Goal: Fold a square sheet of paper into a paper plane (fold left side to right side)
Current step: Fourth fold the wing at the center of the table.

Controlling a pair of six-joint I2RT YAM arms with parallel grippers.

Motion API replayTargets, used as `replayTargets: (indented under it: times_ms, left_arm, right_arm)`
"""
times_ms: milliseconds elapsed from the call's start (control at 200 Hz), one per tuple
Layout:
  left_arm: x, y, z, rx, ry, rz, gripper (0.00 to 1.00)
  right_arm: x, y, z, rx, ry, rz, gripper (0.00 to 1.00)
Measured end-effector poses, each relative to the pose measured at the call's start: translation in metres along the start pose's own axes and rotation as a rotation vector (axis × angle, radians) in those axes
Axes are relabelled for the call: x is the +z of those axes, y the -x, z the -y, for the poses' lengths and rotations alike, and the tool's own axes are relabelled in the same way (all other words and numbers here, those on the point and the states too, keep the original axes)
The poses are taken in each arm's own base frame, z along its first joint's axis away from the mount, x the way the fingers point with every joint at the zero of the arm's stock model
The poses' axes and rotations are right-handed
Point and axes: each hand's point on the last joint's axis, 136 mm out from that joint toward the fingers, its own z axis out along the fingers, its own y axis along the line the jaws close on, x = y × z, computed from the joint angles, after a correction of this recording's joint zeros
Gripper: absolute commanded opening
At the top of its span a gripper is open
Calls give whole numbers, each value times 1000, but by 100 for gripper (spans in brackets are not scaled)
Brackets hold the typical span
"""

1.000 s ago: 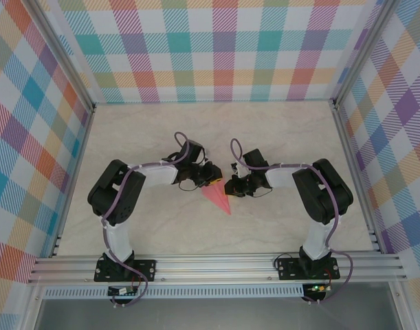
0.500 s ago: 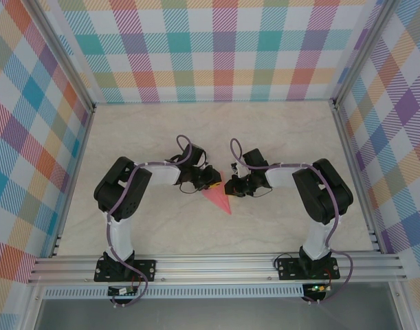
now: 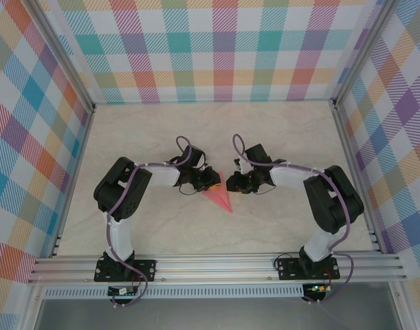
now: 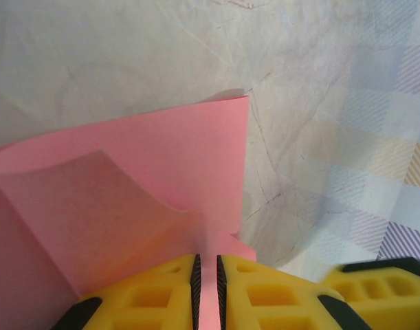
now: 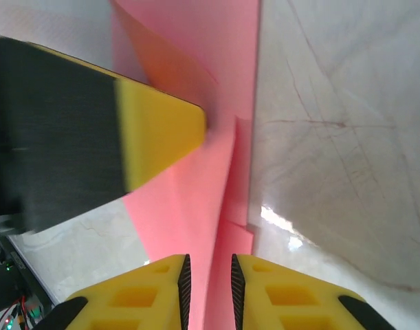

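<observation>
While the paper plane (image 3: 221, 199) lies at the middle of the table (image 3: 141, 130) just as it did a second ago, its point aimed at the near right, the right arm is seen to have been stretched out, its elbow swung outward and nearer. The right gripper (image 3: 231, 184) has been drawn slightly toward the far side.

In the right wrist view, a raised ridge of the pink paper runs up between the right gripper's (image 5: 210, 275) jaws, which are set a little apart. Whether the ridge is pinched there cannot be told. The left gripper (image 4: 207, 271) is closed to a thin slit on a layer of the paper.

It may be judged that the right-hand hold is being eased off, so the fold is left to the left gripper alone.

One straight cut edge (image 4: 247, 165) stands clear over bare table, and a curled flap (image 4: 93, 199) is lifted beside it, not yet pressed flat. Little room is left between the two grippers, which sit close across the paper. Open table is left on every other side, and the checked walls (image 3: 223, 48) are well apart.
</observation>
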Motion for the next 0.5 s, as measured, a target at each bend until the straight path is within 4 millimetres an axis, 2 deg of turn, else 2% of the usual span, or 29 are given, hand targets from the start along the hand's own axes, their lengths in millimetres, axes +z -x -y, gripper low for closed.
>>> replayTargets:
  times_ms: [105,180,355,500]
  left_arm:
    - [0,0,0,2,0,0,17]
    - [0,0,0,2,0,0,17]
    - [0,0,0,3,1,3,17]
    - [-1,0,-1,4,2,5,16]
  right_arm:
    - [-17,5,-15,-47,5,35,24]
    - [-20,1,-25,-68,24,30,23]
    - [-2,-26,-49,-92,92,-70,22]
    - [19,-40,-39,-45,87,-147,22]
